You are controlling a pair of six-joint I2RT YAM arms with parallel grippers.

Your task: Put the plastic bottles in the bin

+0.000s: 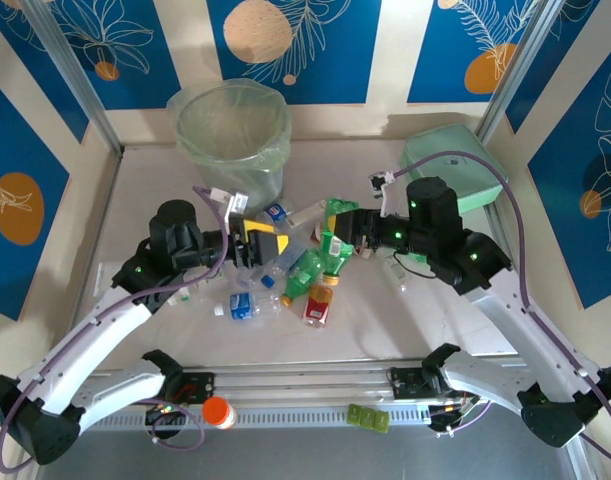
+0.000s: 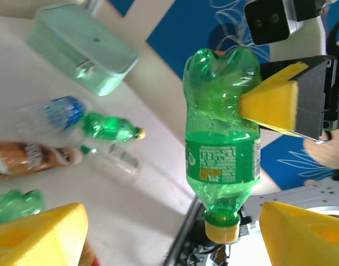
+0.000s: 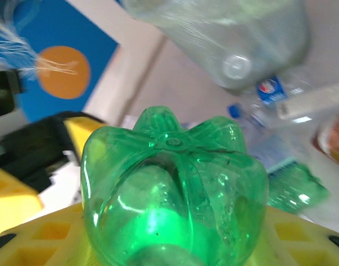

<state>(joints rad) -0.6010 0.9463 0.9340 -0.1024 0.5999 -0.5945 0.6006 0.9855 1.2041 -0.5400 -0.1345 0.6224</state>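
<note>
- The right end effector (image 1: 357, 235) sits just right of centre in the top view, clamped on a green bottle (image 2: 222, 144). In the left wrist view one of its yellow fingers (image 2: 272, 102) presses into the bottle's side near the base.
- In the left wrist view the green bottle appears lifted off the tabletop (image 1: 425, 320), with its lobed base toward the top of the frame and its yellow cap toward the bottom. In the right wrist view the base (image 3: 175, 188) faces the camera at centre frame, with yellow fingers just beneath it.
- The left end effector (image 1: 257, 240) is left of centre in the top view, pointing toward the right one. Its own yellow fingers (image 2: 41, 235) stand wide apart in the lower corners of its wrist view and grip nothing. The held bottle's cap shows between them, but whether anything touches it cannot be told.
- The bin (image 1: 270, 165) stands upright at the upper centre-left of the top view, behind the left end effector, with its clear liner draped over the rim.
- Loose bottles lie clustered on the tabletop at centre frame, below and between the two end effectors:
  - a second green bottle (image 1: 305, 270)
  - an orange-red bottle (image 1: 318, 303) just beside it
  - a clear bottle (image 1: 243, 305) with a blue label, to the left
- A mint-green case (image 1: 455, 165) lies flat at the upper right, behind the right arm.
</note>
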